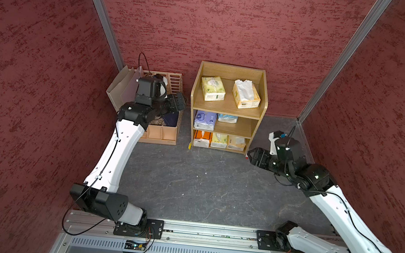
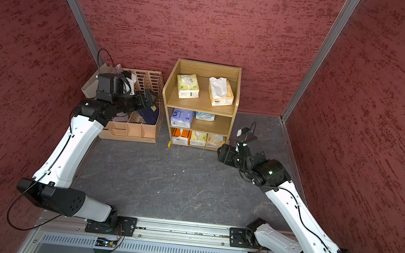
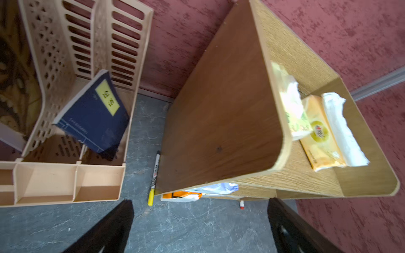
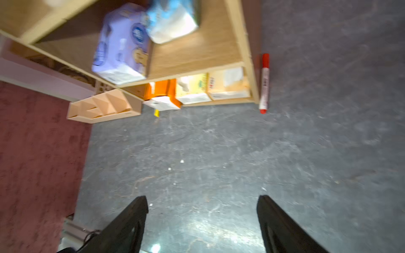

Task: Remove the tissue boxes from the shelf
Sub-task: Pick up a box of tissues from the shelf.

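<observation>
Seven tissue boxes [image 1: 212, 88] sit on the shelf [image 1: 227, 108]: two on top, two in the middle, three packed along the bottom, ends outward, so a frontal pinch looks easiest. The right claw [image 1: 250, 157] hangs low by the bottom tier, jaws wide, empty. The left claw [image 1: 180, 101], likewise spread and empty, hovers beside the file rack [image 1: 175, 82].

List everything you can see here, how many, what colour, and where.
shelf: one, light wood, back wall.
top tier: two tissue packs, pale yellow pack, tan-orange pack.
middle tier: two, purple pack, light blue pack.
bottom tier: three, orange pack, yellow pack, beige pack.
file organizer: one, pink-beige, beside the shelf.
booklet: one, navy, leaning in organizer.
markers: two, yellow marker, red marker, on the tabletop flanking the shelf.
left gripper: one, black, open, raised between organizer and shelf.
right gripper: one, black, open, near the shelf's corner.
</observation>
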Robot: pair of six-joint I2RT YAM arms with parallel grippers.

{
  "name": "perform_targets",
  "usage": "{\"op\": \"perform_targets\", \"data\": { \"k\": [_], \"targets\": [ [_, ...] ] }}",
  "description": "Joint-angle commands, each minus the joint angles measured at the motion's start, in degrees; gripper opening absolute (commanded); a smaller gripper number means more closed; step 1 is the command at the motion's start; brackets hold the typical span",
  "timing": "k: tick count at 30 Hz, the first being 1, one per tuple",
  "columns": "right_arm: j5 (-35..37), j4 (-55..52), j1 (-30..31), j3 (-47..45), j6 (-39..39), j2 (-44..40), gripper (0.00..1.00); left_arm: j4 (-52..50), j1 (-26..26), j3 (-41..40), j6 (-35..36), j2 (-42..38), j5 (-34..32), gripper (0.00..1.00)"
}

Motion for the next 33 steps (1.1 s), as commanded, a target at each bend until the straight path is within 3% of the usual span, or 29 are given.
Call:
{"op": "perform_targets", "data": {
  "k": [1,6,11,18,25,33],
  "targets": [
    [-0.1,2.1,2.6,11.9,-1.1,8.6,0.82,-1.4,0.2,5.4,2.0,-0.1,4.6,1.0],
    [-4.1,9.0,2.7,27.8,-3.2,20.2,0.79,3.5,-0.9,9.0,-1.6,3.5,13.8,1.0],
    [-3.6,12.7,2.4,39.2,-4.7,29.8,0.75,3.6,-2.6,12.0,-2.8,5.9,15.6,1.0],
    [-5.4,10.1,-0.3,59.0,-2.9,45.6,0.69,5.4,-4.0,8.8,-4.0,4.8,17.2,1.0],
    [-5.8,16.0,-3.0,60.2,1.5,50.2,0.65,4.0,-4.4,8.7,-3.8,4.9,17.5,1.0],
    [-2.4,15.3,-4.5,60.1,1.5,52.5,0.65,1.7,-4.4,9.1,-1.5,5.0,16.7,1.0]
  ]
}}
